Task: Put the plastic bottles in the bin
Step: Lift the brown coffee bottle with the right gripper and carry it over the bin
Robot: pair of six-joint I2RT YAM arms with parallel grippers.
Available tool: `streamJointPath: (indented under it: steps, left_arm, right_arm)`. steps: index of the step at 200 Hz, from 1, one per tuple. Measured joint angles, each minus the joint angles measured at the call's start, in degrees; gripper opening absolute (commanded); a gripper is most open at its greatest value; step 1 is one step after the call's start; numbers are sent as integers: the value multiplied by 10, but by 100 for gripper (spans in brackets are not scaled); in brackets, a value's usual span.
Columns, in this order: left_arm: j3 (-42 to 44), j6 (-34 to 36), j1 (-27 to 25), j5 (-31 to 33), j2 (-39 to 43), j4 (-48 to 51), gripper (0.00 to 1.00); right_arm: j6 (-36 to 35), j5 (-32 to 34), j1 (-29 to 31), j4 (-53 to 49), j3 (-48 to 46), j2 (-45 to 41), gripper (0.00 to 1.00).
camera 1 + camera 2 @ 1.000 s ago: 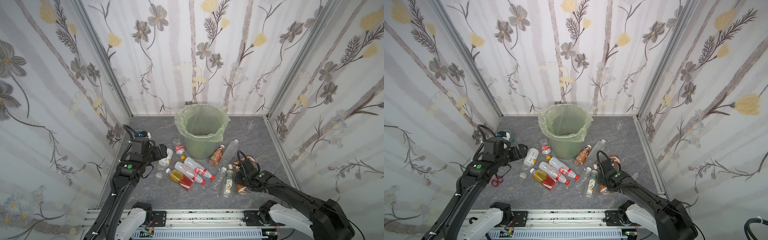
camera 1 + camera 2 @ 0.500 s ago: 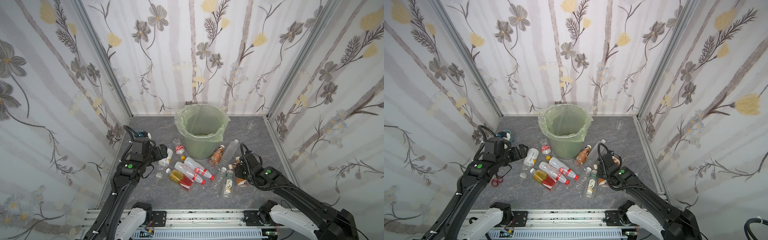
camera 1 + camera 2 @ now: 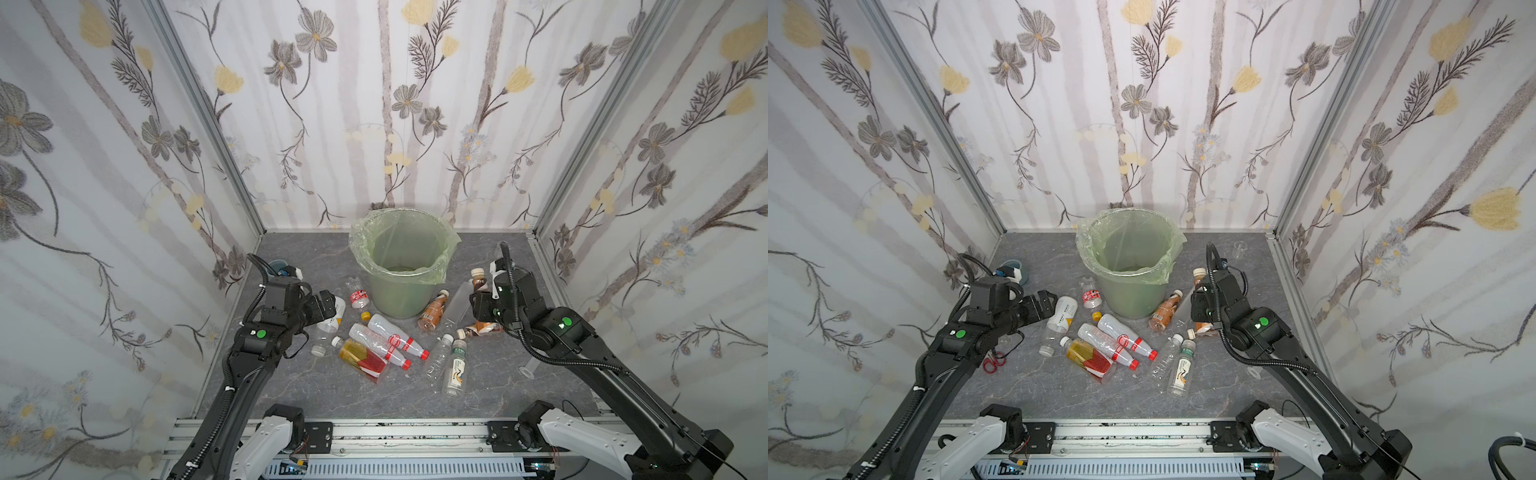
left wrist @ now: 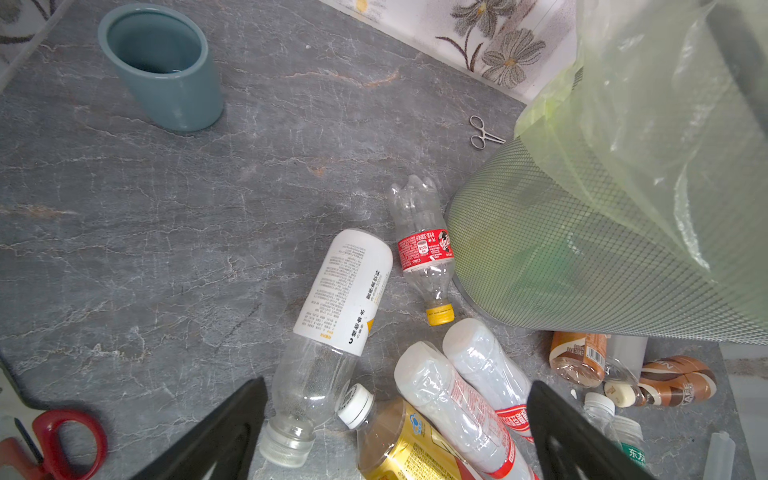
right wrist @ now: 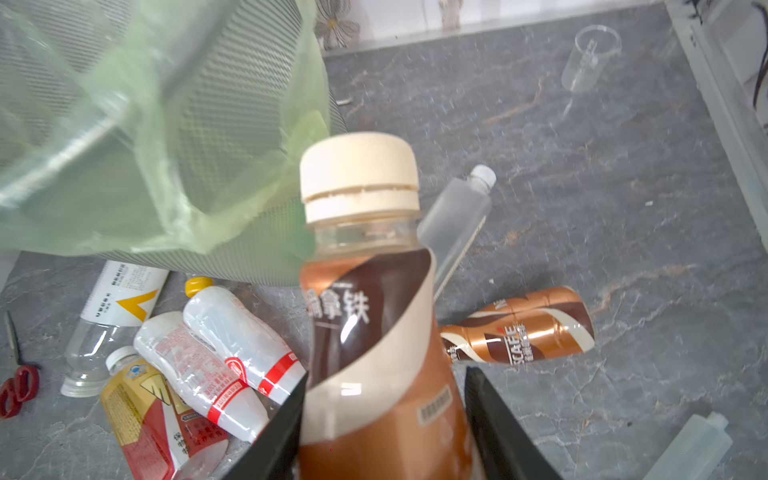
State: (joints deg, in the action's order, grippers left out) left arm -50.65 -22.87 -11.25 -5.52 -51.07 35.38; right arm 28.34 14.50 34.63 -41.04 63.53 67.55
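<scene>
Right wrist view: the right claw (image 5: 384, 419) has both black fingers pressed against the sides of a brown coffee bottle (image 5: 374, 332). The bottle stands upright between them, its cream cap pointing away from the wrist. Whether its base is clear of the table (image 5: 623, 187) I cannot tell. Close by this claw, on the side toward the other arm, rises the bin (image 5: 232, 124), a pale-green mesh-walled bucket with a thin green bag folded over its rim. Claw and bottle are near its wall, not over its mouth. Just beyond the held bottle lies a frosted bottle (image 5: 453, 224), and just beside one finger lies a second coffee bottle (image 5: 528, 328). Well ahead of the claw stands a small clear beaker (image 5: 590, 58).

In both top views the bin's inside shows green liner and a pale floor.

Through the left wrist camera, the left claw (image 4: 399, 436) gapes wide and grips nothing. An orange bottle (image 4: 399, 449) and two red-capped clear bottles (image 4: 453, 407) lie on the table in the gap between its fingers. A white-labelled bottle (image 4: 345, 286) lies ahead, its cap close to one finger. Farther ahead a red-labelled bottle (image 4: 424, 249) with a yellow cap rests against the bin's foot. Well ahead stands a blue-grey cup (image 4: 162, 70), upright, only its own dark inside showing.
</scene>
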Motion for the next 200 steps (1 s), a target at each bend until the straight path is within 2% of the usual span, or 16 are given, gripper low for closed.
streamJointPath:
  steps: [93, 200]
  left_arm:
    - [9, -12, 0, 2, 16, -4, 100]
    - [10, -13, 0, 4, 23, -9, 100]
  right_arm:
    - [-105, -51, 0, 3, 259, 131, 49]
    - [-134, -135, 3, 58, 440, 306, 49]
